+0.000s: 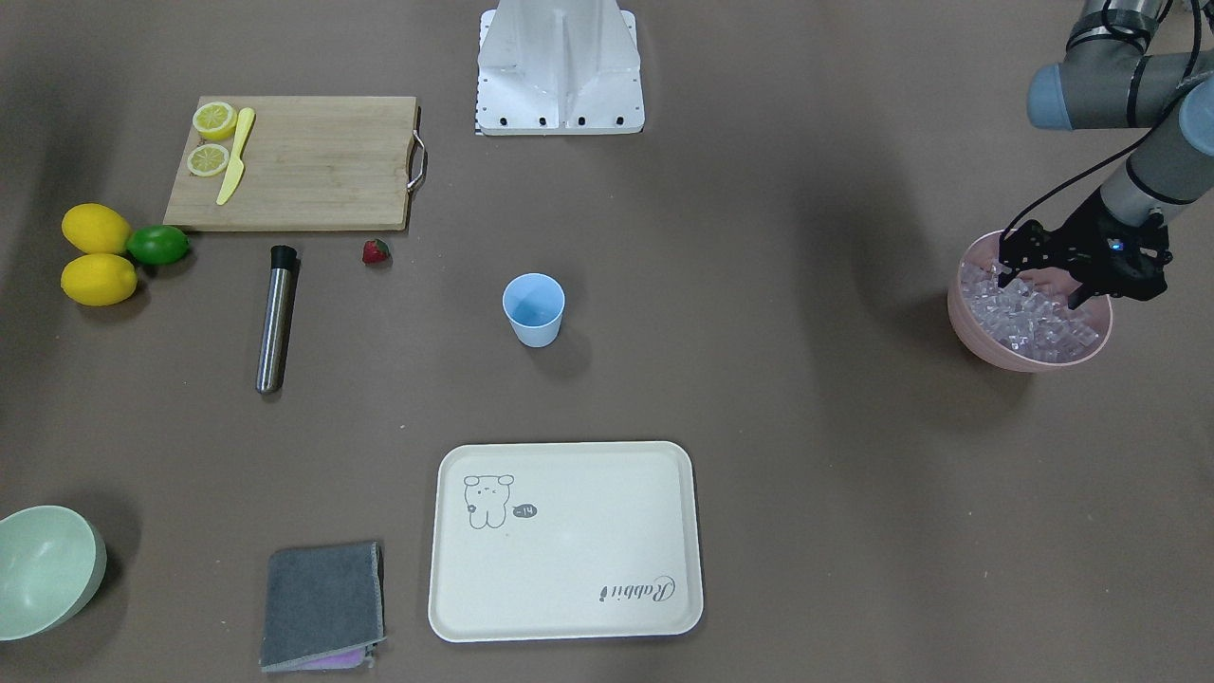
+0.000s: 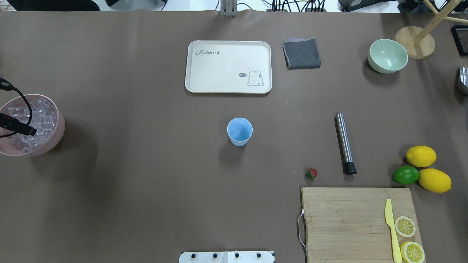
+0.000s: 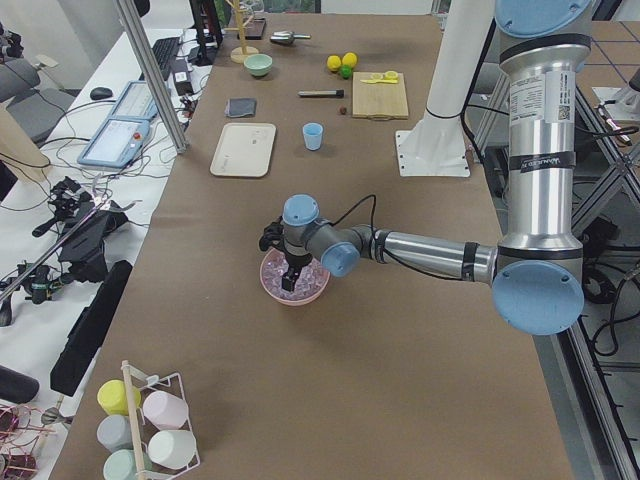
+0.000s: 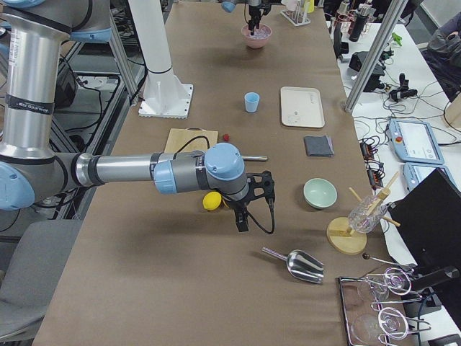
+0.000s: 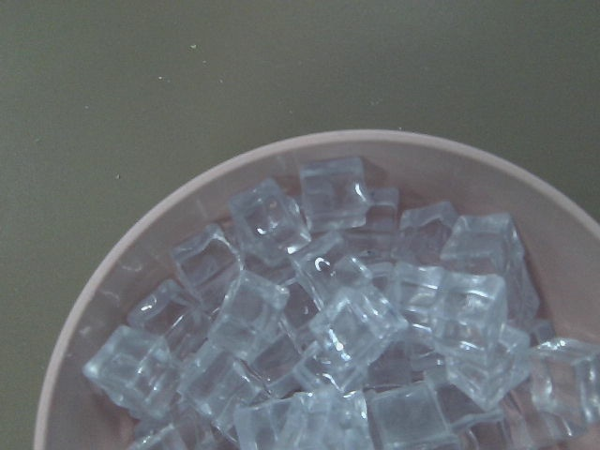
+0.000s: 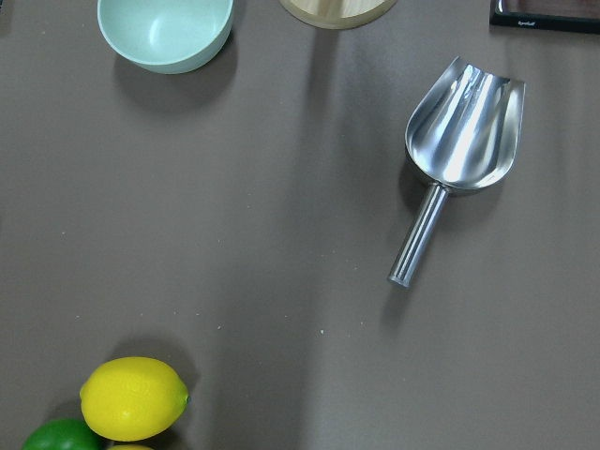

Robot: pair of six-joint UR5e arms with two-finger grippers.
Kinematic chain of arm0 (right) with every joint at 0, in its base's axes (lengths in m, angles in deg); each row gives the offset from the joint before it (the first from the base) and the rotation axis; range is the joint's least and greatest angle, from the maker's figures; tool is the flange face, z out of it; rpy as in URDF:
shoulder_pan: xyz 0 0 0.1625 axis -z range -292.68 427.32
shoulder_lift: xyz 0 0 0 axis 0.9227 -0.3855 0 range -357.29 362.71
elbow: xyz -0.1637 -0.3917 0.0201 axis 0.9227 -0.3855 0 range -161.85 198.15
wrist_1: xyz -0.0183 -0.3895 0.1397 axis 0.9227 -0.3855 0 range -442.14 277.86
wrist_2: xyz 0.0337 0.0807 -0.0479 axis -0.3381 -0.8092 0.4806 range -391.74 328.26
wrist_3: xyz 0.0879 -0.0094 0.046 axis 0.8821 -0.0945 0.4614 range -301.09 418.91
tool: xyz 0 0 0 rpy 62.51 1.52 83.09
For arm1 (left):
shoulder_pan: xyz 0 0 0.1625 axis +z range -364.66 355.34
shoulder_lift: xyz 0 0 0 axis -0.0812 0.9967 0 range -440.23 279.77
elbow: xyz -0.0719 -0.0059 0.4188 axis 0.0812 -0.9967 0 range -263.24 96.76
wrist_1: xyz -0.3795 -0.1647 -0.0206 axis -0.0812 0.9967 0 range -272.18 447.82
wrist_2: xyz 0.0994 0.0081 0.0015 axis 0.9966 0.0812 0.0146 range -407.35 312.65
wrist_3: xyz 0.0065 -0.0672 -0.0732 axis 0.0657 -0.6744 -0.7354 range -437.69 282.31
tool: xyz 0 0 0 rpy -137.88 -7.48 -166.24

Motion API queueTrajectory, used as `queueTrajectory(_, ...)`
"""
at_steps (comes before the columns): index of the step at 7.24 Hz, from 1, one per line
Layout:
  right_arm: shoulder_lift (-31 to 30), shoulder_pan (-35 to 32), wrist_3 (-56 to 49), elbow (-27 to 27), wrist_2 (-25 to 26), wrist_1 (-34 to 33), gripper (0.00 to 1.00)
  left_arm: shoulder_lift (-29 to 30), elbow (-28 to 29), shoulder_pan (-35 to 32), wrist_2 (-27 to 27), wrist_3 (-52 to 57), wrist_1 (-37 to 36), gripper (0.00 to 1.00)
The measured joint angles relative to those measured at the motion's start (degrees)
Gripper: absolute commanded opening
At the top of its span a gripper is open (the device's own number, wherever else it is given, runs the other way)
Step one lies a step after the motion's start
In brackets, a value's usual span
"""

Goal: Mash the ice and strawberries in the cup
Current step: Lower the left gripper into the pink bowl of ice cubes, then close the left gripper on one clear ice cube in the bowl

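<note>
The ice (image 1: 1029,318) fills a pink bowl (image 1: 1024,360) at the table's left end. My left gripper (image 1: 1041,285) hangs open just over the cubes, fingers spread, nothing between them. In the left wrist view the ice (image 5: 328,319) lies heaped close below. The light-blue cup (image 1: 533,308) stands upright and empty mid-table, far from that gripper. A small red strawberry (image 1: 376,251) lies on the table by the cutting board's corner. My right gripper (image 4: 248,205) hovers above the table near the lemons; it is open.
A steel muddler (image 1: 276,323) lies beside the strawberry. The wooden cutting board (image 1: 313,161) carries lemon halves and a yellow knife. Lemons and a lime (image 1: 157,245), a cream tray (image 1: 569,617), a grey cloth (image 1: 322,602), a green bowl (image 1: 47,569) and a metal scoop (image 6: 459,141) are around.
</note>
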Motion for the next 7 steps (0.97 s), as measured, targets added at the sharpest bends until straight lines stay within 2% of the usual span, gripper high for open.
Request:
queueTrajectory(1, 0.0, 0.0, 0.0, -0.1, 0.0, 0.0, 1.00, 0.0, 0.0, 0.5, 0.1, 0.0, 0.1, 0.94)
queueTrajectory(2, 0.0, 0.0, 0.0, -0.1, 0.0, 0.0, 1.00, 0.0, 0.1, 0.7, 0.1, 0.0, 0.1, 0.78)
queueTrajectory(3, 0.0, -0.1, 0.0, -0.2, 0.0, 0.0, 1.00, 0.0, 0.1, 0.8, 0.1, 0.1, 0.2, 0.74)
queueTrajectory(5, 0.0, -0.1, 0.0, -0.2, 0.1, 0.0, 1.00, 0.0, 0.1, 0.9, 0.6, 0.3, 0.2, 0.74)
queueTrajectory(6, 0.0, -0.1, 0.0, -0.2, 0.1, 0.0, 1.00, 0.0, 0.1, 1.0, 0.9, 0.4, 0.2, 0.71)
queueTrajectory(7, 0.0, -0.1, 0.0, -0.2, 0.1, 0.0, 1.00, -0.1, 0.1, 1.0, 1.0, 0.5, 0.2, 0.54)
